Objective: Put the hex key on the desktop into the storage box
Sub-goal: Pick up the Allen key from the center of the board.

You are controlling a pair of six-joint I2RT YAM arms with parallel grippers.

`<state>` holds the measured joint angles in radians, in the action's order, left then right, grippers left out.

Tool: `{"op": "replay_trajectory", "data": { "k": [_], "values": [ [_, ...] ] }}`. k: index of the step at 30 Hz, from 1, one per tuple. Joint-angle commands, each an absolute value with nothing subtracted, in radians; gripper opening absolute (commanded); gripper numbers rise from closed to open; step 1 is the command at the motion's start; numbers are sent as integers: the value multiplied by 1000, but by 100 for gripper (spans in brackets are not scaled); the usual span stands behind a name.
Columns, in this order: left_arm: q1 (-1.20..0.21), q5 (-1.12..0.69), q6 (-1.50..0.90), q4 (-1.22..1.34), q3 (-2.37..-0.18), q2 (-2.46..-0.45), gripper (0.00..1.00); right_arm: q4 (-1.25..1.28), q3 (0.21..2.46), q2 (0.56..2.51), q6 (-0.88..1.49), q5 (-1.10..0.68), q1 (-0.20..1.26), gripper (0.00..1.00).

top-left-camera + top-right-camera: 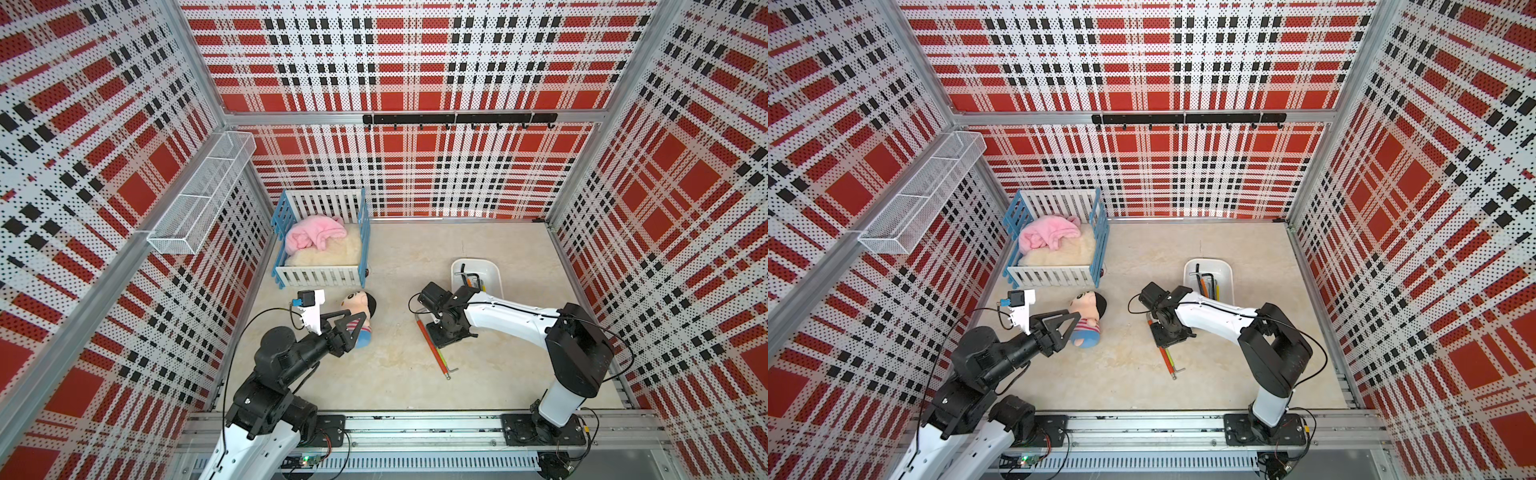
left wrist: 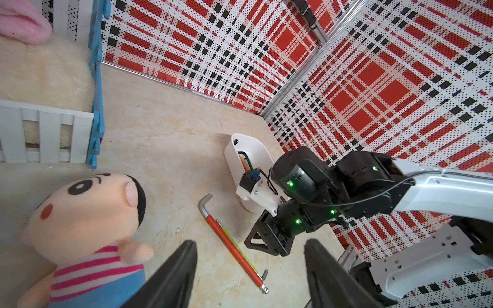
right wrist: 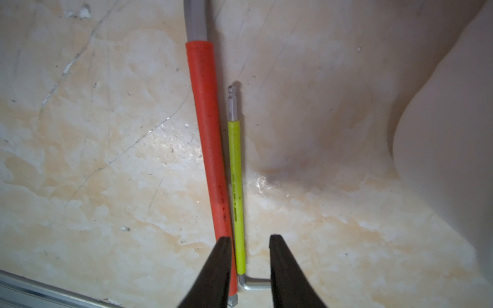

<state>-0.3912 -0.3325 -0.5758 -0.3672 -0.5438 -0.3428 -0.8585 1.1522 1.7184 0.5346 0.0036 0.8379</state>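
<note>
- Concealed: the right arm (image 1: pixel 511 320) covers the near end of the storage box (image 1: pixel 495 272) in both top views. The keys inside it overlap, so their count cannot be determined.
- Cut off: the bent end of the red-sleeved hex key (image 3: pixel 206 133) runs out of the right wrist view.
- Count on the desktop (image 1: pixel 395 382): two keys, the red-sleeved one and a thinner yellow-sleeved hex key (image 3: pixel 236 173). They lie side by side, touching, near the box but outside it.
- The right gripper (image 3: pixel 249 237) has its jaws partly apart, straddling the yellow sleeve near its bend and gripping nothing. One finger overlaps the red sleeve.
- The left gripper (image 2: pixel 250 242) has its jaws wide and empty, beside the plush doll (image 1: pixel 362 305).
- Surroundings: one toy crib (image 1: pixel 320 275) holding a pink blanket (image 1: pixel 311 235), and one wire basket (image 1: pixel 199 199) on the wall, both well apart from the keys.
</note>
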Motion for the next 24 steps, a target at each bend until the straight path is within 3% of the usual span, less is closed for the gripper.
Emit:
{"op": "replay_trajectory", "data": {
  "k": [1,24],
  "values": [
    [-382,-324,-574,-345,-551,-333,69,-829,1121,1679,577,0,841,30],
    [-382,-319,-579,-345,-550,-318,69,-783,1136,1788,561,-15,862,25]
  ]
}}
